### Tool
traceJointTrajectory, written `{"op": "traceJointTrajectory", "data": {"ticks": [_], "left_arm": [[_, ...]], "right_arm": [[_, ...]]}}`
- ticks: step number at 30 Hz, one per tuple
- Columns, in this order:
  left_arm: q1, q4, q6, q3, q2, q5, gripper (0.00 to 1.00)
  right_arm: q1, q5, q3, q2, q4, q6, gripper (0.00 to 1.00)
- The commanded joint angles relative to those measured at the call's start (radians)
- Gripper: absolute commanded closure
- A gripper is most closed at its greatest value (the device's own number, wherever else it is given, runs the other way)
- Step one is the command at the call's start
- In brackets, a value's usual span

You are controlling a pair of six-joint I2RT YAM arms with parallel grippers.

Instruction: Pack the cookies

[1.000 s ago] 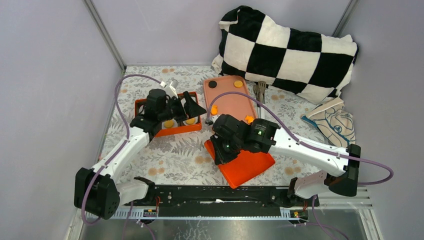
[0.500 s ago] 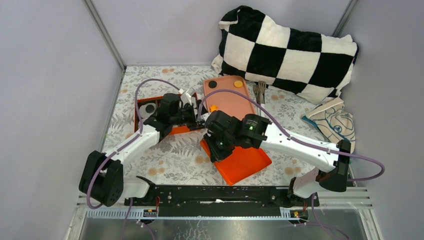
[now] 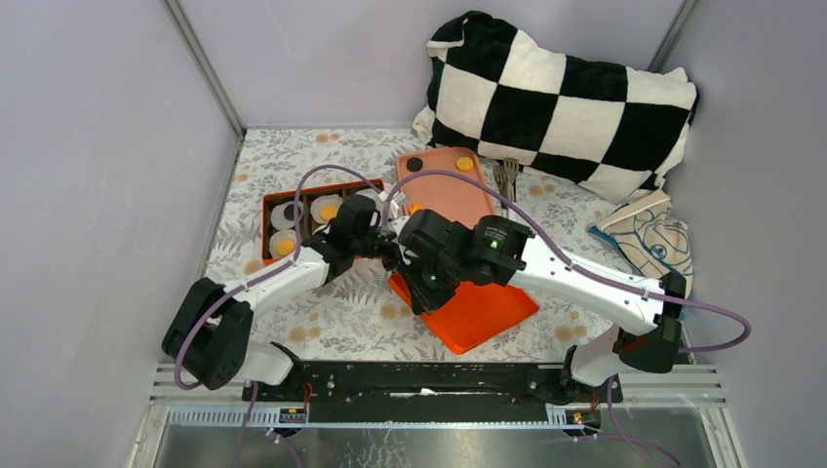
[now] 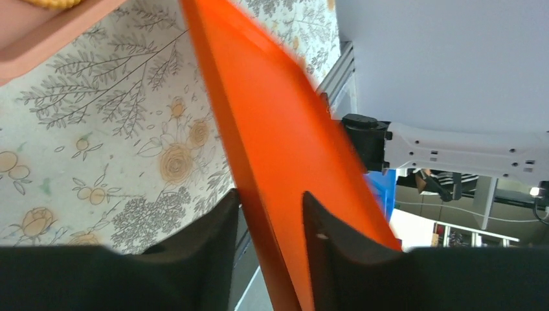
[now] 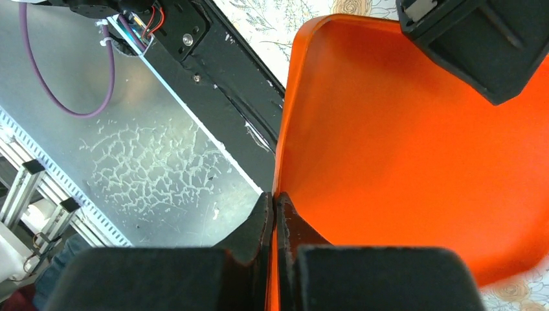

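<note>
Golden-orange cookies (image 3: 329, 209) lie in white liners in the orange box (image 3: 276, 200) at the left. More lie on the pink tray (image 3: 451, 195), with a black one (image 3: 414, 164) at its far corner. My right gripper (image 3: 419, 291) is shut on the rim of the orange lid (image 3: 483, 312), seen clamped thin between its pads (image 5: 275, 197). My left gripper (image 3: 390, 244) reaches across from the box side, and its jaws (image 4: 270, 194) are closing on the lid's far rim (image 4: 278, 149). One cookie (image 4: 52, 3) on the pink tray shows at the top corner of the left wrist view.
A black-and-white checkered pillow (image 3: 561, 93) fills the back right, with a folded cloth (image 3: 649, 239) below it. A metal fork (image 3: 507, 180) lies beside the pink tray. The black base rail (image 3: 429, 375) runs along the near edge, and grey walls close in both sides.
My left arm swung right from over the box to the lid and narrowed its wide-open jaws round the rim. The box now shows uncovered. The right gripper kept hold, shifting the lid slightly.
</note>
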Motion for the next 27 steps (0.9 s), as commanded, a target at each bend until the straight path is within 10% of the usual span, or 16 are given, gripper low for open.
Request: {"op": "traceJointTrajectory", "data": {"ticks": [1, 9, 18, 23, 27], "left_arm": [[-0.022, 0.010, 0.015, -0.022, 0.007, 0.058, 0.62], [-0.023, 0.003, -0.020, 0.016, 0.043, 0.045, 0.84], [-0.028, 0.093, -0.140, -0.033, 0.038, 0.152, 0.11], [-0.035, 0.096, -0.168, -0.034, 0.019, 0.160, 0.07], [-0.054, 0.296, -0.348, -0.073, 0.013, 0.199, 0.24]], "right_arm": [[-0.002, 0.066, 0.068, 0.012, 0.061, -0.088, 1.00], [-0.001, 0.121, 0.028, 0.012, 0.061, -0.102, 1.00], [-0.002, 0.186, -0.028, -0.016, 0.110, -0.130, 1.00], [-0.002, 0.177, -0.039, -0.037, 0.149, -0.134, 1.00], [-0.002, 0.167, -0.018, -0.055, 0.175, -0.141, 1.00]]}}
